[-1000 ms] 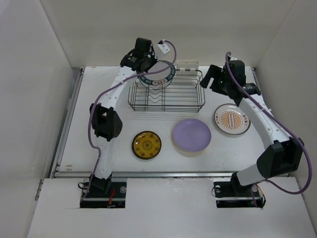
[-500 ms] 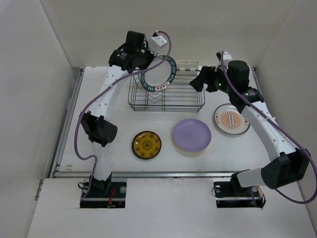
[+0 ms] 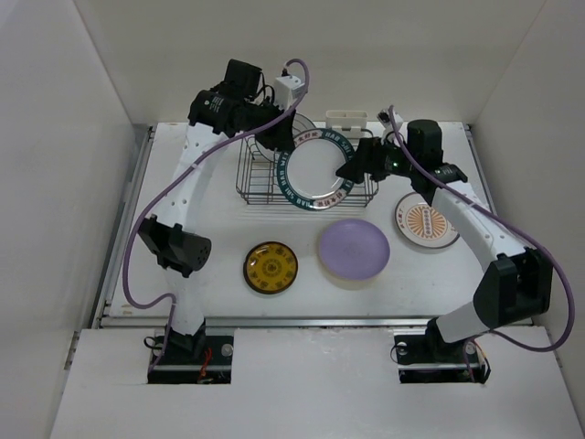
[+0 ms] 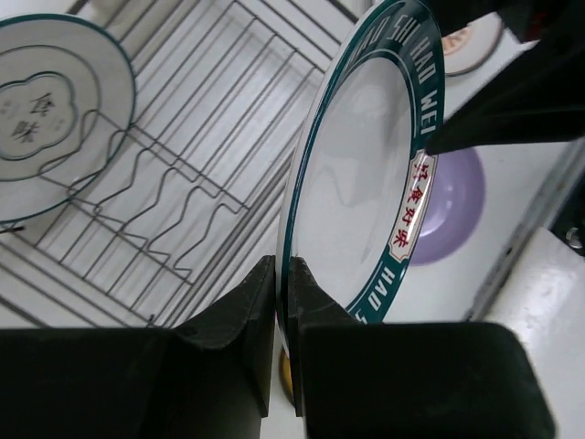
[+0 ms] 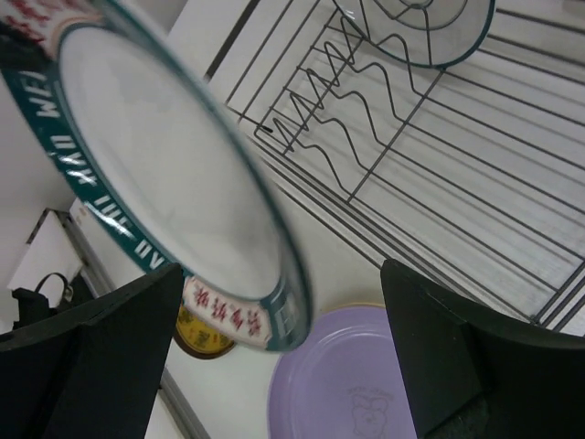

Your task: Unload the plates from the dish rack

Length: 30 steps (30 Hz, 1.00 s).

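My left gripper (image 3: 277, 135) is shut on the rim of the white-grey plate with a dark teal rim (image 3: 315, 169), held tilted above the dish rack (image 3: 251, 187). In the left wrist view the fingers (image 4: 247, 302) pinch the plate's (image 4: 356, 174) edge. My right gripper (image 3: 351, 168) is open at the plate's right side. In the right wrist view the plate's (image 5: 155, 146) rim lies between its spread jaws (image 5: 281, 274) without touching either. A small teal-edged plate (image 4: 50, 110) stands in the rack (image 4: 210, 137).
On the table in front of the rack lie a dark gold-centred plate (image 3: 271, 267), a lavender plate (image 3: 354, 249) and a white plate with an orange pattern (image 3: 427, 220). A small white holder (image 3: 345, 119) hangs on the rack's far side. White walls enclose the table.
The left gripper lifted the teal-rimmed plate out of the rack and swung it rightward, tilted. The right gripper moved left to the plate's edge, its jaws opening a little wider.
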Tool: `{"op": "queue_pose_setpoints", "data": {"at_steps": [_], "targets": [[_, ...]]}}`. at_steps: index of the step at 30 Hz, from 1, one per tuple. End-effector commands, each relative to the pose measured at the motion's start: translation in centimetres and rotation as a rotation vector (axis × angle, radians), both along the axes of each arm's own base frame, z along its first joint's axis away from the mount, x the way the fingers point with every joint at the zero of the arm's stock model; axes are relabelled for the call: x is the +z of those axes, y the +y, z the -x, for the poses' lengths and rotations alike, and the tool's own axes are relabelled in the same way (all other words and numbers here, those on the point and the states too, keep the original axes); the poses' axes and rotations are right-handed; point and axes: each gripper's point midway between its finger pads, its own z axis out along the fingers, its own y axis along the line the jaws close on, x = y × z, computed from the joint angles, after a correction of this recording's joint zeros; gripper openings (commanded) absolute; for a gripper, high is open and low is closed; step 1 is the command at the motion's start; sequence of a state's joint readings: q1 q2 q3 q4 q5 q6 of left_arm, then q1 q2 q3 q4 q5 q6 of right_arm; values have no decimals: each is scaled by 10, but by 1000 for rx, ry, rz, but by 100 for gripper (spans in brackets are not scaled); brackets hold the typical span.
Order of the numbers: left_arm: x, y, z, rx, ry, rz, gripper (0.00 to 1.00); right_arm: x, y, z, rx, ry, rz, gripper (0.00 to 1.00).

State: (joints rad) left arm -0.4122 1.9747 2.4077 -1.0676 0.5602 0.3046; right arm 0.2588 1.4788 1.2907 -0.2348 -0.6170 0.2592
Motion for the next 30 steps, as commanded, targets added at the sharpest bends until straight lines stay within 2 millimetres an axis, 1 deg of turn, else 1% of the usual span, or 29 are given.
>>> {"op": "queue_pose_setpoints", "data": {"at_steps": [1,2,3,4,5,7,8,9,10,11,12,13,14,15,16,17,18,19,20,21,22,24,25,26,27,28,29,30], "targets": [[44,-14,41,-109,6,149,0,18,5,-2,43,-67,-72,94],[40,-15,43,-113,32,154,0,16,8,2,70,-58,-88,93],[37,-17,46,-126,49,161,0,22,10,3,92,-81,-100,89],[40,-20,51,-154,61,184,0,20,13,4,108,-65,-115,79],[39,-22,54,-165,84,197,0,17,15,9,125,-41,-129,72],[39,-25,59,-184,112,217,0,22,17,10,141,-54,-144,54],[39,-25,60,-179,119,220,0,19,15,11,139,-36,-151,31],[39,-25,55,-165,102,212,0,21,15,10,139,-46,-152,19],[39,-24,50,-136,94,206,0,21,15,13,137,-38,-158,9],[34,-18,41,-78,79,168,0,26,14,15,135,-42,-166,0],[33,-15,34,-42,64,152,0,26,11,13,126,-43,-166,0],[28,-11,27,-10,49,129,2,25,10,15,114,-34,-169,0],[27,-8,20,31,40,115,15,26,6,13,99,-21,-177,0],[19,1,11,98,34,72,19,26,6,16,95,-12,-185,0],[20,3,6,126,22,65,30,26,1,13,71,-2,-191,0],[21,5,0,158,5,62,51,27,-4,9,49,10,-200,0],[20,12,-8,216,-13,40,71,29,-7,8,32,29,-222,0],[22,14,-14,253,-21,44,100,26,-14,5,6,51,-232,0],[25,17,-16,282,-30,40,100,29,-17,2,-9,53,-247,0],[25,24,-24,337,-52,24,100,28,-21,0,-30,82,-272,0],[31,28,-28,368,-71,23,100,29,-24,-1,-46,95,-284,0],[46,37,-37,433,-130,28,100,22,-44,-13,-145,131,-294,0],[50,49,-44,502,-167,-6,100,18,-53,-18,-201,167,-307,0],[55,62,-54,578,-211,-36,100,14,-78,-27,-323,205,-317,0],[55,62,-54,579,-212,-36,100,15,-92,-30,-373,198,-314,0],[59,70,-57,603,-243,-60,100,10,-107,-31,-441,226,-325,0],[59,82,-61,652,-271,-102,100,10,-137,-39,-552,216,-326,0],[60,87,-63,669,-287,-125,100,2,-153,-37,-614,234,-327,0]]}}
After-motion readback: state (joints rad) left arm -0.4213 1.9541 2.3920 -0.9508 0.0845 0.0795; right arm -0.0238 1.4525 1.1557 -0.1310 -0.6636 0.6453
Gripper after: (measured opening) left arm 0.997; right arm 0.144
